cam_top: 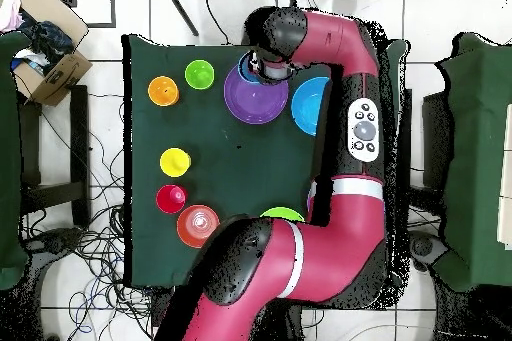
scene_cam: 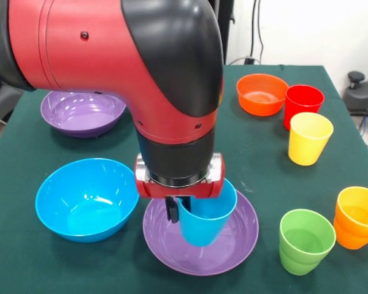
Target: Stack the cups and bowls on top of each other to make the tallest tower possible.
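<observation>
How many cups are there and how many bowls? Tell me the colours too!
Cups: 5: blue cup (held over the near purple bowl), green cup, orange cup, yellow cup, red cup.
Bowls: 5: near purple bowl, far purple bowl, blue bowl, orange bowl, light green bowl, partly hidden by the arm.
Total: 10

1. The arm [scene_cam: 116,55] has glossy red cylindrical shells with rounded black covers at the joints.
2. A small dark screw hole sits on the red shell near the top, and 2 more show on the red band under the black elbow cover.
3. Below that band comes a black cylindrical wrist, then a red flange with silver ends.
4. From overhead, a grey oval panel [cam_top: 364,129] with dark buttons sits on 1 link, and pale bands ring 2 joints.
</observation>
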Available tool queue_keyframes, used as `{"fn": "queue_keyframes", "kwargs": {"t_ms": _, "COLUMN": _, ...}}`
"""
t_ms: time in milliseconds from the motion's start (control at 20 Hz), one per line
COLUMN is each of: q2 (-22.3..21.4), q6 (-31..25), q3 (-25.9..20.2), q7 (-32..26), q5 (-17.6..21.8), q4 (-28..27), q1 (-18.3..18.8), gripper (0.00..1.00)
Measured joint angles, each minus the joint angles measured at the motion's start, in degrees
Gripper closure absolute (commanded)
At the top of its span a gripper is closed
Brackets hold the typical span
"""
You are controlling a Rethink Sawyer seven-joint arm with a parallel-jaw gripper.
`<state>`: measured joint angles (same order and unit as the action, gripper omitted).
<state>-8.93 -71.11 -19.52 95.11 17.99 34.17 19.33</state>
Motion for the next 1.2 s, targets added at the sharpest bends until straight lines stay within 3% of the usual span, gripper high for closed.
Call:
{"fn": "queue_keyframes", "kwargs": {"t_ms": 400, "q2": -0.03, "q6": 1.17, "q3": 0.02, "q7": 0.0, "q5": 0.04, "q4": 0.88, "q1": 0.19, "gripper": 1.0}}
{"fn": "queue_keyframes", "kwargs": {"t_ms": 1200, "q2": -0.22, "q6": 5.89, "q3": 0.05, "q7": 0.0, "q5": 0.31, "q4": 8.88, "q1": 1.67, "gripper": 1.0}}
